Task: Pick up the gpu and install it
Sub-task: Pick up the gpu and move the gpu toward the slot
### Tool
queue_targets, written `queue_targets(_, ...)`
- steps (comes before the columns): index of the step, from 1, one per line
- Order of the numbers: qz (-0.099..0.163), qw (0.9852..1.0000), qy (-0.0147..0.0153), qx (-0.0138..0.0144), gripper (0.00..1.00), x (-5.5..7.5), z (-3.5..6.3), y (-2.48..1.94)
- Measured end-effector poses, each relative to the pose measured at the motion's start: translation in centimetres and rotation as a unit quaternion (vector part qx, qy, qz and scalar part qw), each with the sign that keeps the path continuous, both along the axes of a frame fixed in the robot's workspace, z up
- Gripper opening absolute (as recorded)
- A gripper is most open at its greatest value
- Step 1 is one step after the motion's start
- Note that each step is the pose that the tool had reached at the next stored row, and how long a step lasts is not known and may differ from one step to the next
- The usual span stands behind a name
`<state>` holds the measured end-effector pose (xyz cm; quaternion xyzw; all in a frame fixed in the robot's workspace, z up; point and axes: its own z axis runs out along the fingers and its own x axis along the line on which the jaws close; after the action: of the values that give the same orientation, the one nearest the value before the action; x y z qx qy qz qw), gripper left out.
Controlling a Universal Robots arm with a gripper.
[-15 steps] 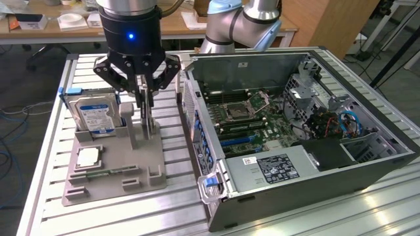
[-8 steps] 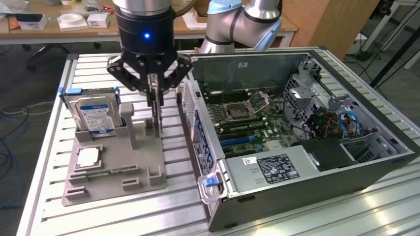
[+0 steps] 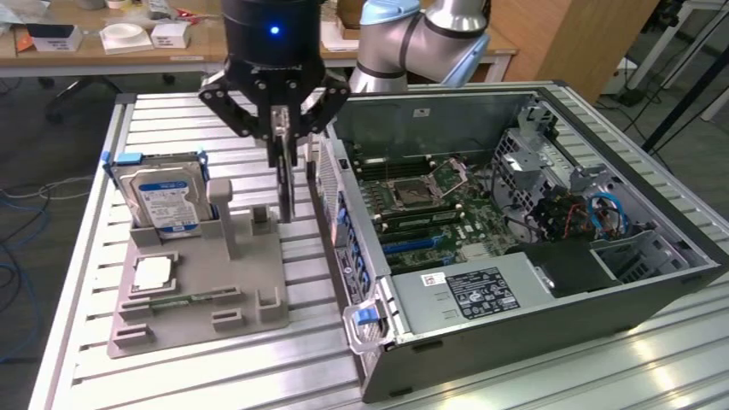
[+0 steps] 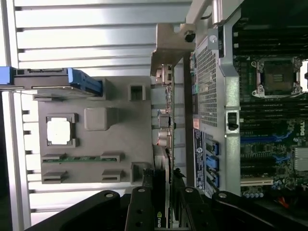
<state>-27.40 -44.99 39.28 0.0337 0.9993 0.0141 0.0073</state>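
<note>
The gpu (image 3: 282, 184) is a thin dark card standing on edge, hanging straight down from my gripper (image 3: 289, 143), which is shut on its upper edge. Its lower end is level with the back right corner of the grey fixture (image 3: 194, 286), right beside the open computer case (image 3: 376, 256). I cannot tell whether the card still touches the fixture. In the wrist view the gpu (image 4: 164, 144) appears edge-on, running away from my gripper (image 4: 163, 214) to its silver bracket (image 4: 168, 45). Black fingers (image 4: 139, 211) press on both of its faces.
The fixture also holds a blue-labelled hard drive (image 3: 166, 192), a square processor chip (image 3: 152, 272) and a green RAM stick (image 3: 188, 299). The case lies open with its motherboard (image 3: 433, 201) and blue slots (image 3: 412, 245) exposed. A slatted metal table (image 3: 183, 111) carries everything.
</note>
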Motion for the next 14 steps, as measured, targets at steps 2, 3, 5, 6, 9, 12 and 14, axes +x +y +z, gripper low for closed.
queue_targets(2, 0.000, 1.0000, 0.0001, 0.0002, 0.26, 0.9, 0.08, 0.00)
queue_targets(3, 0.000, 1.0000, 0.0001, 0.0003, 0.26, 1.3, 0.08, 0.00)
queue_targets(5, 0.000, 1.0000, 0.0002, 0.0003, 0.26, 2.5, 0.26, 0.02)
queue_targets(6, 0.000, 1.0000, 0.0003, 0.0002, 0.26, 2.7, 0.70, 0.07)
queue_targets(9, 0.000, 1.0000, 0.0005, 0.0005, 0.26, 3.7, 1.34, 0.13)
queue_targets(12, 0.001, 1.0000, 0.0006, 0.0007, 0.26, 5.1, 1.35, 0.13)
queue_targets(14, 0.002, 1.0000, 0.0006, 0.0009, 0.26, 6.0, 1.34, 0.13)
